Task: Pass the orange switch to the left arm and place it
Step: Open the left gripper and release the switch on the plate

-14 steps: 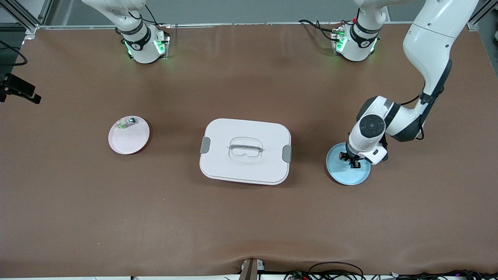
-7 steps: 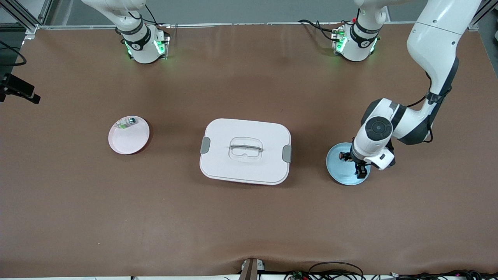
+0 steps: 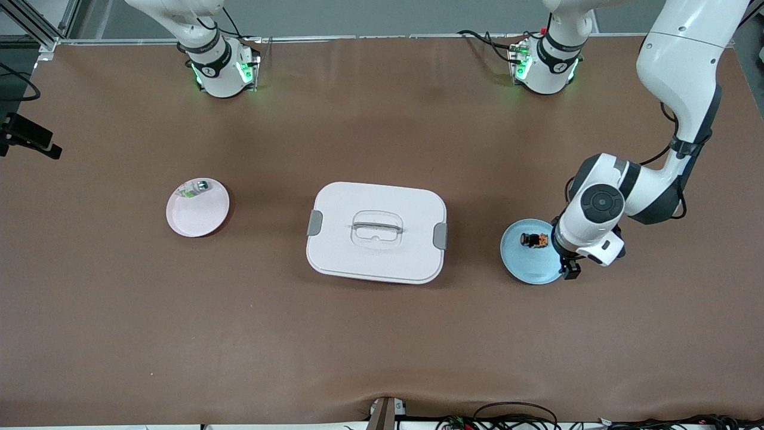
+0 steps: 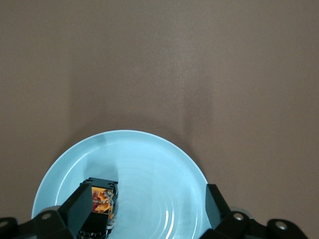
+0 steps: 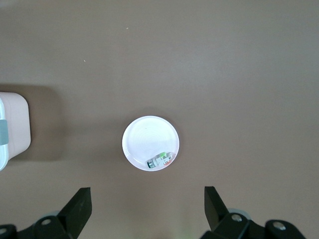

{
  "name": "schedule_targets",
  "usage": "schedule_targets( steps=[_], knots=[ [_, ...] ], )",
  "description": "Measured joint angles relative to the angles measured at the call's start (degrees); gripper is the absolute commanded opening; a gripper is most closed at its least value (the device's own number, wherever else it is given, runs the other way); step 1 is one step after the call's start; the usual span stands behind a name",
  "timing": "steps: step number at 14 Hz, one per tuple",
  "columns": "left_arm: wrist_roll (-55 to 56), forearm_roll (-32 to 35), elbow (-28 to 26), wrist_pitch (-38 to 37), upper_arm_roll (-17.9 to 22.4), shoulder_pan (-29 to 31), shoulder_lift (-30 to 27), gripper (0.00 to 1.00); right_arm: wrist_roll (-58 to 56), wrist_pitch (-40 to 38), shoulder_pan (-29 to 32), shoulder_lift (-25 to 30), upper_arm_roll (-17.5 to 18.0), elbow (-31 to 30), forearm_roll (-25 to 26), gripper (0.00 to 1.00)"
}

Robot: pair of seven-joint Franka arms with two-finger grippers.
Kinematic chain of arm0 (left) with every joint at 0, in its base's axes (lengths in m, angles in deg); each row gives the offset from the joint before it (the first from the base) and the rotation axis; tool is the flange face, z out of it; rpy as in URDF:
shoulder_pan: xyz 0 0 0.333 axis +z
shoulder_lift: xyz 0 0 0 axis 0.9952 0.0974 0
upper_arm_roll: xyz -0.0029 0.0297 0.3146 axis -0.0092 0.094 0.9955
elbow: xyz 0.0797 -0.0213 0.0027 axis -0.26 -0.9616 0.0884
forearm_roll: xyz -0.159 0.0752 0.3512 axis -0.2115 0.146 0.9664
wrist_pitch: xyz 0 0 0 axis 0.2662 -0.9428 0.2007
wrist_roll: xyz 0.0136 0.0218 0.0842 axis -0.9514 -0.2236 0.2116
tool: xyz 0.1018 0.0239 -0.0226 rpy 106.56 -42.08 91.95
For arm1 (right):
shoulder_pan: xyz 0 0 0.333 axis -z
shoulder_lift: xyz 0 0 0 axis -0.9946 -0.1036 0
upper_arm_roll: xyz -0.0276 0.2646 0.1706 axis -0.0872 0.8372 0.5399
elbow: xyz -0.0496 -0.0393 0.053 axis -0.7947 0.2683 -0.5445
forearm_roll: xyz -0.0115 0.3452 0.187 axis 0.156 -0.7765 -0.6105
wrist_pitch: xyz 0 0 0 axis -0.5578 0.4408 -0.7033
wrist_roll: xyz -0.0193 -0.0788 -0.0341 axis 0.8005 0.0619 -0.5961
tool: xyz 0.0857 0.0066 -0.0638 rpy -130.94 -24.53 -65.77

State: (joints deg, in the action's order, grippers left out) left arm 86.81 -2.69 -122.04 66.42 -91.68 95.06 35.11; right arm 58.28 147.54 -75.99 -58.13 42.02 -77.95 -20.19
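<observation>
The orange switch (image 3: 534,240) (image 4: 102,199) lies on the blue plate (image 3: 531,270) (image 4: 149,169), a small black part with an orange face. My left gripper (image 3: 568,267) (image 4: 149,199) hangs open over the plate's rim, toward the left arm's end of the table, and holds nothing. In the left wrist view one finger covers part of the switch. The white box (image 3: 376,200) (image 5: 12,127) stands mid-table, lid on. My right gripper (image 5: 147,194) is at the left edge of the front view. In its wrist view it is open and empty, high over the pink plate (image 5: 149,137).
The pink plate (image 3: 200,218) sits toward the right arm's end of the table with a pale whitish-green part (image 3: 196,189) (image 5: 160,160) on it. Both arm bases stand along the table edge farthest from the front camera. Cables run along the nearest edge.
My left gripper has opened and left the orange switch on the blue plate. It has then drawn off the plate's middle toward the left arm's end of the table.
</observation>
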Motion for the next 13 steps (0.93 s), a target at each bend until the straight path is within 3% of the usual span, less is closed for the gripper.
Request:
schedule_targets(
  steps=[8,13],
  knots=[
    [-42.9,-18.8,-6.7,1.7,0.5,0.3,-7.1,1.00,0.1,-1.6,0.0,0.0,0.0,0.0,-1.9,1.00],
    [-77.2,-25.6,-11.1,2.8,1.9,0.6,-11.1,1.00,0.1,-1.4,0.0,0.2,-0.1,0.0,-2.3,1.00]
  ],
)
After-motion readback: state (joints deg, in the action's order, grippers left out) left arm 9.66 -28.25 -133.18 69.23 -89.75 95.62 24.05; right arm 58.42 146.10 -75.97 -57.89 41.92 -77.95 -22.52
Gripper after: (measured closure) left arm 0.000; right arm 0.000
